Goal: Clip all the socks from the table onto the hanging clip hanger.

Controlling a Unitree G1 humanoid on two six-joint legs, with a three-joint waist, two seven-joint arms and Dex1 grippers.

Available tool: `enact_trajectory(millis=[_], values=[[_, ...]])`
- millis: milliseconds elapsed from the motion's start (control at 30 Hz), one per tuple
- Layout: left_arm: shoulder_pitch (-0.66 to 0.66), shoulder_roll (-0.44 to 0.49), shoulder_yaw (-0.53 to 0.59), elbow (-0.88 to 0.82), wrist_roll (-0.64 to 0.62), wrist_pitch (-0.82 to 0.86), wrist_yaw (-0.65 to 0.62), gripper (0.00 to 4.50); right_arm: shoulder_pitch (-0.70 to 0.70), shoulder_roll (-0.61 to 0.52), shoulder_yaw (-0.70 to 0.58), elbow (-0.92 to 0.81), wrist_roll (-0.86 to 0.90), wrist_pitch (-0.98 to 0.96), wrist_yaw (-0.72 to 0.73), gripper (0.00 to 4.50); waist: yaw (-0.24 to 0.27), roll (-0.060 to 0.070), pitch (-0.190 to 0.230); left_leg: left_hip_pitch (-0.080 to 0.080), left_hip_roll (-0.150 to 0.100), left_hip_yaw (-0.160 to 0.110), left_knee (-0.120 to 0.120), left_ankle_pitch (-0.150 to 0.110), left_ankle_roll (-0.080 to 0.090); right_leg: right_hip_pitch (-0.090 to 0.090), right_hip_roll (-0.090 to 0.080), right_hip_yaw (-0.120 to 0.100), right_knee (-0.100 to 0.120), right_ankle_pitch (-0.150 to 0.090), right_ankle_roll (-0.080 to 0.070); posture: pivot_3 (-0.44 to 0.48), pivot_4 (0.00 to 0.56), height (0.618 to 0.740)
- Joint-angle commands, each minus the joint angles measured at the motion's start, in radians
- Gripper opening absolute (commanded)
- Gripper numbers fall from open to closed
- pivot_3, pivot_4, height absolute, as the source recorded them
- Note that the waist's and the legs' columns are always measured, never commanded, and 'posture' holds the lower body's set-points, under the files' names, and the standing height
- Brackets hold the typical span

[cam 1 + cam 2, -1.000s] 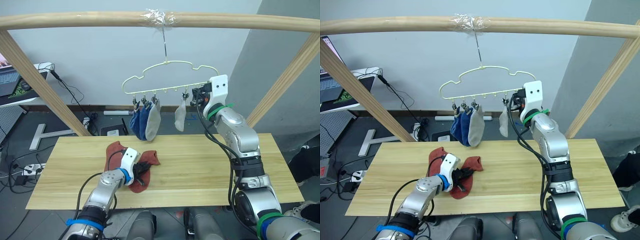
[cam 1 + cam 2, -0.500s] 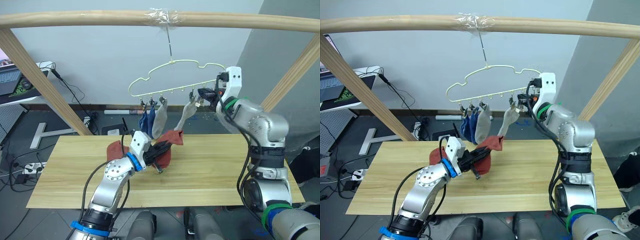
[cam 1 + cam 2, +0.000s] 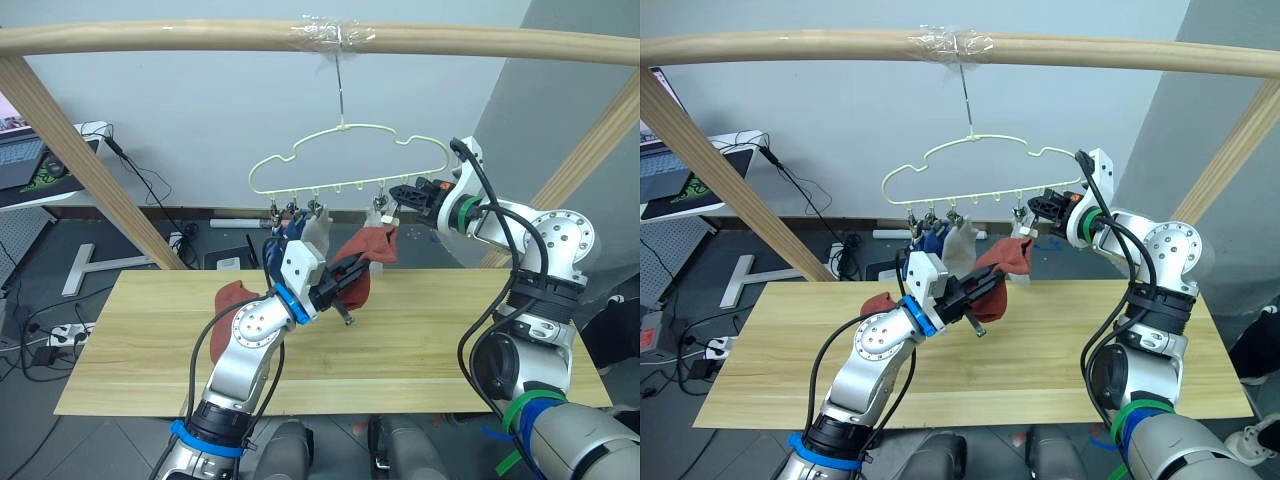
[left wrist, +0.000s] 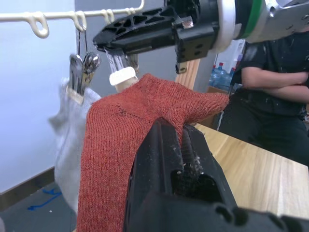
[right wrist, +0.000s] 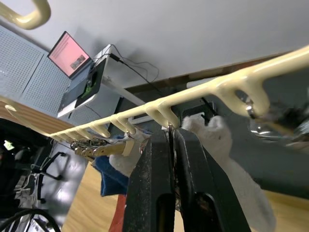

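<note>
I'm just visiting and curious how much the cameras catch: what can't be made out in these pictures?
- Second rust-red knit sock on the light wooden table: largely hidden behind the left arm, eye views.
- Blue socks: mostly covered by the light grey sock and left end effector.
- Whether the right end effector has opened a dark clip on the pale wire hanger: too small; its fingers block the wrist view.

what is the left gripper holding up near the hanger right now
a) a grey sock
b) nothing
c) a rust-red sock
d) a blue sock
c: the left gripper is shut on a rust-red sock, lifted above the table and close under the clip hanger.
</note>
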Motion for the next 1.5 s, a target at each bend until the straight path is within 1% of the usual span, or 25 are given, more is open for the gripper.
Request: enact_trajectory(millis=[33, 267, 467, 533, 633, 700, 733, 833, 867, 933, 967, 1000, 1133, 1267, 1300, 1333, 1367, 1500], values=[[-0.035, -0.007, -0.006, -0.001, -0.002, -0.025, 0.004, 0.01, -0.008, 0.013, -0.045, -0.025, 0.015, 0.045, -0.04, 0.0, 0.0, 0.0, 0.0, 0.0, 0.0, 0.0, 0.0, 0.0, 0.0, 0.0, 0.0, 0.0, 0.0, 0.0, 0.0, -0.031, 0.199, 0.74], [-0.054, -0.022, 0.002, 0.019, -0.008, -0.031, 0.019, 0.01, -0.019, 0.035, -0.083, -0.043, 0.032, 0.085, -0.077, 0.0, -0.001, 0.0, 0.0, 0.0, 0.0, 0.001, 0.0, 0.0, 0.0, 0.0, 0.0, 0.0, -0.001, 0.0, 0.0, -0.036, 0.202, 0.74], [-0.057, -0.026, 0.001, 0.017, -0.007, -0.037, 0.02, 0.01, -0.041, 0.056, -0.143, -0.04, 0.042, 0.132, -0.088, 0.0, -0.003, 0.0, 0.0, 0.0, 0.0, 0.0, 0.0, 0.0, 0.0, 0.0, 0.0, 0.0, -0.001, 0.0, 0.0, -0.036, 0.206, 0.74], [-0.063, -0.027, 0.003, 0.017, -0.007, -0.036, 0.021, 0.01, -0.037, 0.051, -0.133, -0.046, 0.043, 0.137, -0.08, 0.0, -0.004, 0.0, 0.0, 0.0, 0.0, 0.0, 0.0, 0.0, 0.0, 0.0, 0.0, 0.0, -0.001, 0.0, 0.0, -0.036, 0.208, 0.74], [-0.067, -0.029, 0.001, 0.016, -0.006, -0.034, 0.021, 0.0, -0.04, 0.049, -0.14, -0.043, 0.042, 0.142, -0.082, 0.76, -0.005, 0.0, 0.0, 0.0, 0.0, 0.0, 0.0, 0.0, 0.0, 0.0, 0.0, 0.0, -0.001, 0.0, 0.0, -0.036, 0.208, 0.74], [-0.068, -0.031, -0.002, 0.012, -0.007, -0.031, 0.021, 0.0, -0.045, 0.049, -0.155, -0.039, 0.047, 0.144, -0.077, 1.53, -0.009, 0.0, 0.0, 0.0, 0.0, 0.001, 0.0, 0.0, 0.0, 0.0, 0.0, 0.0, -0.001, 0.0, 0.0, -0.036, 0.208, 0.74], [-0.069, -0.034, -0.007, 0.005, -0.01, -0.025, 0.019, 0.0, -0.046, 0.038, -0.155, -0.036, 0.052, 0.139, -0.066, 2.0, -0.011, 0.001, 0.0, -0.001, 0.0, 0.001, 0.0, 0.0, 0.0, 0.0, 0.0, 0.0, -0.001, 0.0, 0.0, -0.036, 0.208, 0.74], [-0.072, -0.042, -0.022, -0.012, -0.02, -0.004, 0.011, 0.0, -0.052, 0.012, -0.163, -0.031, 0.063, 0.128, -0.041, 3.0, -0.013, 0.002, 0.001, -0.001, 0.0, 0.001, 0.0, 0.0, 0.0, -0.001, 0.0, 0.0, -0.001, 0.0, 0.0, -0.036, 0.208, 0.74], [-0.073, -0.042, -0.023, -0.014, -0.022, 0.0, 0.009, 0.0, -0.053, 0.01, -0.164, -0.031, 0.064, 0.127, -0.038, 3.43, -0.013, 0.002, 0.001, -0.001, 0.0, 0.001, 0.0, 0.0, 0.0, -0.001, 0.0, 0.0, -0.001, 0.0, 0.0, -0.038, 0.207, 0.74], [-0.079, -0.058, -0.025, -0.021, -0.047, 0.04, 0.011, 0.0, -0.041, -0.011, -0.153, -0.047, 0.075, 0.123, -0.011, 4.19, -0.014, 0.003, 0.002, -0.001, 0.0, 0.001, -0.001, 0.0, 0.0, -0.001, 0.0, 0.0, -0.001, 0.0, 0.0, -0.038, 0.207, 0.74], [-0.083, -0.079, -0.017, -0.025, -0.075, 0.085, 0.021, 0.0, -0.031, -0.023, -0.148, -0.062, 0.082, 0.122, 0.004, 4.46, -0.015, 0.003, 0.002, -0.001, 0.0, 0.001, -0.001, 0.0, 0.0, -0.001, 0.001, 0.0, -0.001, 0.0, 0.0, -0.038, 0.207, 0.74], [-0.086, -0.093, -0.012, -0.028, -0.096, 0.117, 0.029, 0.0, -0.024, -0.031, -0.145, -0.072, 0.087, 0.121, 0.015, 4.46, -0.015, 0.004, 0.002, -0.001, 0.0, 0.001, -0.001, 0.0, 0.0, -0.001, 0.001, 0.0, -0.001, 0.0, 0.0, -0.038, 0.207, 0.74], [-0.115, -0.168, 0.056, -0.02, -0.254, 0.332, 0.075, 0.0, 0.025, -0.077, -0.099, -0.143, 0.102, 0.093, 0.059, 4.46, -0.015, 0.004, 0.002, -0.001, 0.0, 0.001, 0.0, 0.0, 0.001, -0.001, 0.001, 0.0, -0.001, -0.003, 0.005, -0.053, 0.2, 0.74], [-0.137, -0.183, 0.064, 0.038, -0.282, 0.372, 0.057, 0.0, 0.099, -0.131, -0.016, -0.232, 0.101, 0.039, 0.112, 4.46, -0.016, 0.004, 0.002, -0.001, 0.0, 0.001, 0.0, 0.0, 0.001, -0.001, 0.002, 0.0, -0.001, -0.003, 0.005, -0.057, 0.196, 0.74], [-0.141, -0.186, 0.069, 0.06, -0.283, 0.369, 0.056, 0.51, 0.117, -0.132, -0.007, -0.257, 0.099, 0.027, 0.112, 4.5, -0.016, 0.004, 0.002, -0.001, 0.0, 0.002, 0.0, 0.0, 0.001, -0.001, 0.002, 0.0, -0.001, -0.003, 0.005, -0.057, 0.196, 0.74], [-0.145, -0.187, 0.073, 0.074, -0.283, 0.366, 0.056, 0.69, 0.13, -0.132, -0.001, -0.272, 0.099, 0.018, 0.111, 4.5, -0.018, 0.004, 0.002, -0.001, 0.0, 0.002, 0.0, 0.0, 0.001, -0.001, 0.002, 0.0, -0.001, -0.003, 0.005, -0.057, 0.196, 0.74], [-0.148, -0.182, 0.073, 0.09, -0.276, 0.356, 0.051, 0.96, 0.162, -0.157, 0.042, -0.305, 0.082, -0.008, 0.122, 4.5, -0.019, 0.004, 0.002, -0.001, 0.0, 0.002, 0.0, 0.0, 0.001, -0.001, 0.002, 0.0, -0.001, -0.003, 0.005, -0.063, 0.192, 0.74], [-0.147, -0.149, 0.068, 0.116, -0.26, 0.337, 0.022, 2.16, 0.275, -0.22, 0.16, -0.399, 0.037, -0.102, 0.149, 4.5, -0.02, 0.004, 0.002, 0.0, 0.0, 0.003, 0.0, 0.0, 0.001, -0.001, 0.002, 0.0, -0.001, -0.003, 0.005, -0.069, 0.186, 0.74]])
